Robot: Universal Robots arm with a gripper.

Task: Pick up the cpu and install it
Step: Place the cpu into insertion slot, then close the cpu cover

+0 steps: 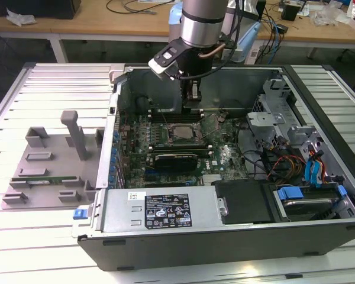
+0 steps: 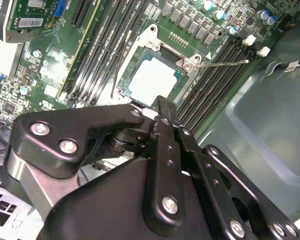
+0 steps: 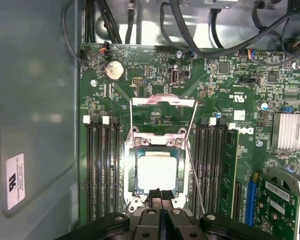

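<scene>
First wrist view: my claw has its two fingers pressed together with nothing between them, tips over one edge of the cpu; I cannot tell whether they touch it. The cpu lies flat in its socket on the motherboard, silver top up. The retaining frame stands swung open and the lever is free, which I judge leaves the chip seated but unclamped.

The computer case lies on the table, with the tray just beside its wall at the exterior view's left. Inside, the cpu sits in the motherboard socket, between memory slots, with the gripper above its edge.
</scene>
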